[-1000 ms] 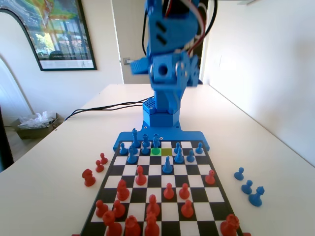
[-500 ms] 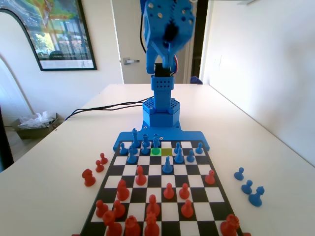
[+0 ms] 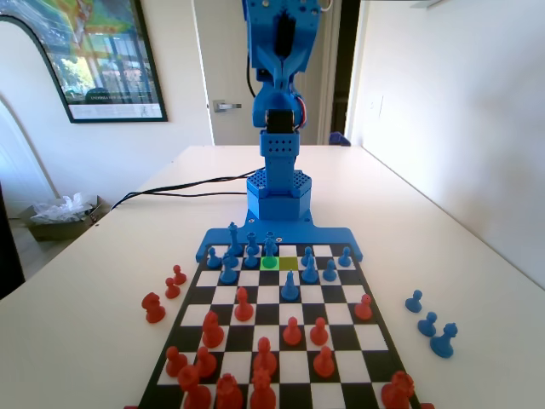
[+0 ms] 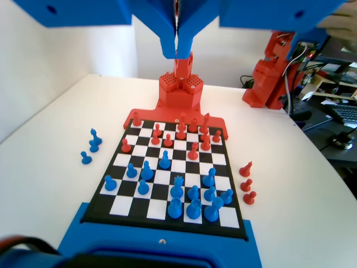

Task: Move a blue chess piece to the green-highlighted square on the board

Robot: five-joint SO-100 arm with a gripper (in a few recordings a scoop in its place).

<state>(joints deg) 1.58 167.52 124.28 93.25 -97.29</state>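
Hanging high above the board (image 4: 173,162), the end effector (image 4: 177,49) has its two jaws pressed together with nothing between them, seen at 12 o'clock in the wrist view. In the fixed view the blue arm (image 3: 279,102) stands upright at the board's far end, well clear of every piece. The green-highlighted square (image 3: 270,262) lies in the second row from the arm, just left of a duller olive square (image 3: 289,262). A blue chess piece (image 3: 270,248) stands on the square at its 12 o'clock, just beside it. Red pieces (image 3: 255,358) crowd the near half of the board. Three more blue pieces (image 3: 428,324) sit on the table (image 3: 477,256) at 3 o'clock of the board.
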